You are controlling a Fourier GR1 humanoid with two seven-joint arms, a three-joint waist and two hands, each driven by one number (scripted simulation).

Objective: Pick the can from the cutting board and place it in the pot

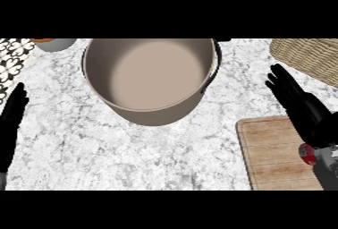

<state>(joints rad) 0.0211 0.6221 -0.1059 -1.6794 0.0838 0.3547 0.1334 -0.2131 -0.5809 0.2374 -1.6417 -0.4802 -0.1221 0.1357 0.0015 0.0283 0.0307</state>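
A large grey pot (152, 80) stands at the back middle of the marble counter, its inside bare. At the lower right lies a wooden cutting board (277, 152). Only a small red and white part of the can (306, 154) shows on the board, mostly hidden under my right hand (305, 109). That hand stretches over the board's right side with its fingers straight, pointing away from me. My left hand (12, 123) rests open at the left edge, fingers up, far from the pot.
A woven basket (310, 58) sits at the back right, close behind my right hand. A small grey bowl with something orange (52, 44) stands at the back left beside a black and white patterned cloth (13, 62).
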